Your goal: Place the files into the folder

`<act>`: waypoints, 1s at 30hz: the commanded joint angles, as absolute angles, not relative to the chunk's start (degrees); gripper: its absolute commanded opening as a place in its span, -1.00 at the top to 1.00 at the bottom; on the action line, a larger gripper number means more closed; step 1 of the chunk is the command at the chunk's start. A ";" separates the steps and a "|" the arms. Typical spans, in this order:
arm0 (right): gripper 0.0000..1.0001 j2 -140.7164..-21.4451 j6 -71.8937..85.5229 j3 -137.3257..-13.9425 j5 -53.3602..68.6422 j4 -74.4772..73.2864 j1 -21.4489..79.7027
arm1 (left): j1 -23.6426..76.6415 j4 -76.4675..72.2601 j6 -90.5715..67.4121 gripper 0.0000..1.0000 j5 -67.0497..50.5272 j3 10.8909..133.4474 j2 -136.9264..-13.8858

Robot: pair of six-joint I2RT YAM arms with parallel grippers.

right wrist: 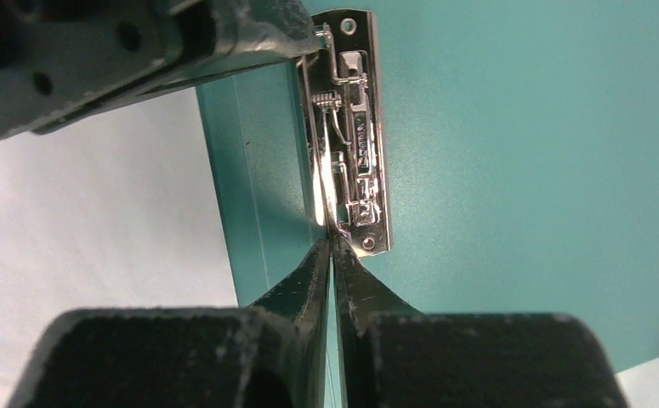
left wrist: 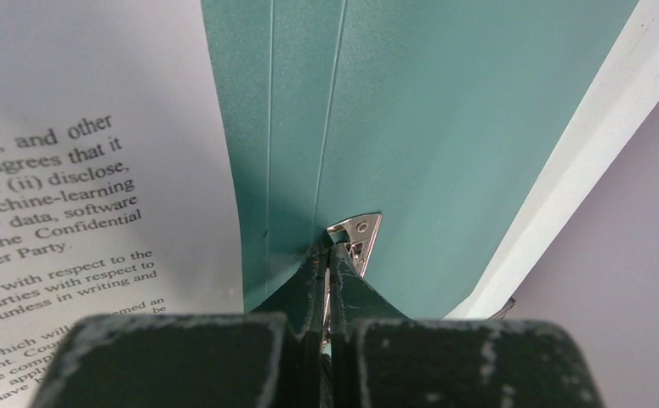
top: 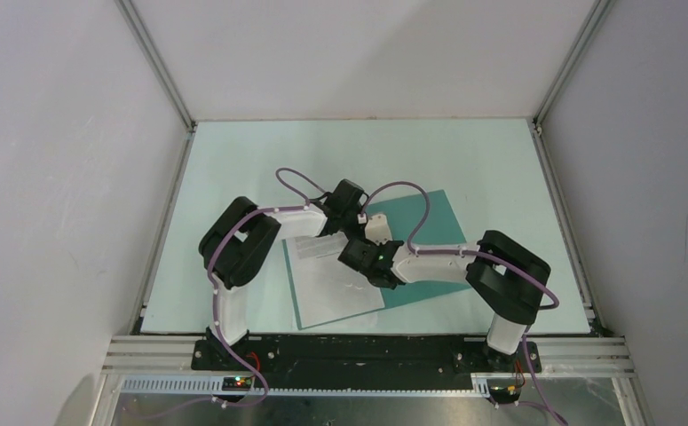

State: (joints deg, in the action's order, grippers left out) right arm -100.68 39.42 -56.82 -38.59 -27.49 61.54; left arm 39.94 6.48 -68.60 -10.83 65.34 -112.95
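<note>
The left hand (left wrist: 332,246) and right hand (right wrist: 332,240) pinch the matte folder's (right wrist: 530,170) shiny clip (right wrist: 358,127).

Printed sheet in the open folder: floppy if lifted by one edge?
Likely floppy: the printed sheet curves along its edge over the folder. Probably light, thin; may slide on the card. Left pincer and right pincer look closed on the metal clip.

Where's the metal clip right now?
In the right wrist view the clip lies on the folder, just right of its fold, the left pincer at its far end and the right pincer at its near end.
</note>
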 commanded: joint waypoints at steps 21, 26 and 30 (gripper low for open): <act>0.81 -99.51 42.22 -57.50 -34.65 -31.53 50.30 | 40.65 18.15 -59.63 1.00 -9.62 62.98 -122.40; 0.78 -98.55 41.15 -57.83 -34.04 -30.96 49.08 | 41.13 17.96 -58.15 1.00 -10.33 64.08 -122.61; 0.73 -96.55 39.77 -57.91 -33.73 -30.11 48.96 | 41.45 17.95 -56.48 1.00 -10.37 64.75 -122.62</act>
State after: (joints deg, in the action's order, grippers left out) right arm -98.04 41.32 -57.78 -33.52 -32.12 50.11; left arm 39.42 4.71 -63.64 -15.53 68.10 -116.01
